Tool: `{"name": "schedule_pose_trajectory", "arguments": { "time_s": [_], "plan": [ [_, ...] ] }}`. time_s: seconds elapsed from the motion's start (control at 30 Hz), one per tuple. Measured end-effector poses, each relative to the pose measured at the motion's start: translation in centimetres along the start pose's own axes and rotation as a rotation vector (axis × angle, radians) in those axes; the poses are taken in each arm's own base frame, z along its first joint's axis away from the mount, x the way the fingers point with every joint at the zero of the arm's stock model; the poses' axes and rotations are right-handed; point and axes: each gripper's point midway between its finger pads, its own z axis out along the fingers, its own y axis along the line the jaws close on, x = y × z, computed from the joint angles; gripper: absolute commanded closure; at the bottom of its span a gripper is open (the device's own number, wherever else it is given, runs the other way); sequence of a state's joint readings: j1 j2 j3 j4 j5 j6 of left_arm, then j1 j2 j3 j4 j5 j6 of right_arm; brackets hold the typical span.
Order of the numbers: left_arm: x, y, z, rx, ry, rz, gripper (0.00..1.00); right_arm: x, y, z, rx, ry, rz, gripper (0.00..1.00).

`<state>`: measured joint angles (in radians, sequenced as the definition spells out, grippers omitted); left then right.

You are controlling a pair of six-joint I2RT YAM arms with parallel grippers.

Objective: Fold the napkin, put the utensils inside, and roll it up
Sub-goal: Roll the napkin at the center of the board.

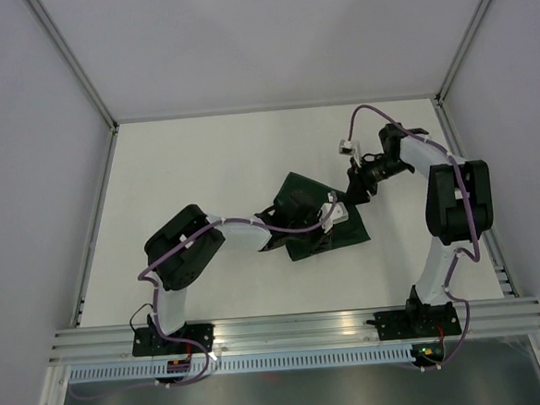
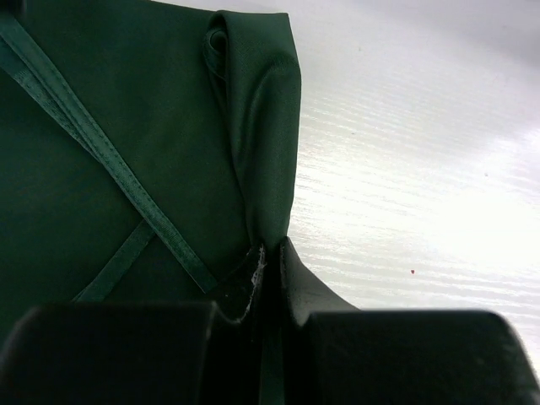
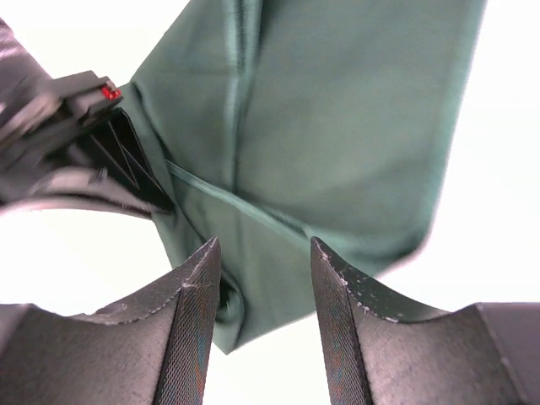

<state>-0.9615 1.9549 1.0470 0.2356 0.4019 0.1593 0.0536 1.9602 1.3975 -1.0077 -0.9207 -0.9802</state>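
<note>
White links [image 1: 432, 270], blk joints [image 1: 185, 250], purple cables [image 1: 372, 108]; blk ribbed R end effector [image 3: 263, 246].

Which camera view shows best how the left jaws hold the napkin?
Left wrist view: the left gripper is shut on a napkin fold, close up. The top view shows it small, over the napkin; the right wrist view shows it blurred at the edge.

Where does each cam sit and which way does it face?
Top external: above and behind the bases, looking down at the table and napkin; both arms show.
Left wrist: on the left arm, looking along the left gripper, jaws shut on a napkin fold.
Right wrist: on the right arm, looking past the right gripper, jaws open, onto the napkin.
Shared: napkin in all three; right wrist view also catches the left gripper.
</note>
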Motion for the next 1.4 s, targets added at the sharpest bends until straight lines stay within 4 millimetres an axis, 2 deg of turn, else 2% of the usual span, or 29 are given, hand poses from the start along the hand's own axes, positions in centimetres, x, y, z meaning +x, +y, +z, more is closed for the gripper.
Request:
{"name": "schedule_pose_trajectory", "arguments": {
  "time_s": [0.13, 0.23, 0.37, 0.47, 0.7, 0.77, 0.97, 1.3, 1.4],
  "plan": [
    [0.1, 0.1, 0.0, 0.094, -0.006, -0.106, 0.98, 0.3, 0.5, -2.6, 0.114, -0.069, -0.038, 0.45],
    [0.2, 0.2, 0.1, 0.159, -0.006, -0.174, 0.98, 0.6, 2.2, -3.1, 0.181, -0.093, -0.127, 0.44],
    [0.5, -0.4, 0.1, 0.257, -0.006, -0.269, 0.98, 2.2, 4.9, -3.0, 0.262, -0.084, -0.255, 0.41],
    [0.7, -1.1, 0.3, 0.335, -0.002, -0.331, 0.98, 3.3, 6.9, -1.7, 0.293, -0.054, -0.385, 0.38],
    [1.3, -2.8, 0.1, 0.47, 0.017, -0.443, 0.98, 7.0, 10.3, 3.1, 0.239, 0.07, -0.593, 0.34],
    [1.4, -3.1, 0.0, 0.488, 0.025, -0.467, 0.98, 7.5, 10.5, 3.7, 0.234, 0.1, -0.618, 0.34],
    [1.8, -3.4, -0.3, 0.524, 0.043, -0.531, 0.98, 7.4, 10.7, 4.6, 0.229, 0.131, -0.667, 0.34],
    [1.9, -3.5, -0.4, 0.544, 0.057, -0.576, 0.98, 9.0, 10.8, 6.7, 0.201, 0.201, -0.678, 0.35],
    [1.9, -3.5, -0.4, 0.545, 0.059, -0.582, 0.98, 8.7, 10.5, 7.0, 0.207, 0.193, -0.677, 0.4]
  ]
}}
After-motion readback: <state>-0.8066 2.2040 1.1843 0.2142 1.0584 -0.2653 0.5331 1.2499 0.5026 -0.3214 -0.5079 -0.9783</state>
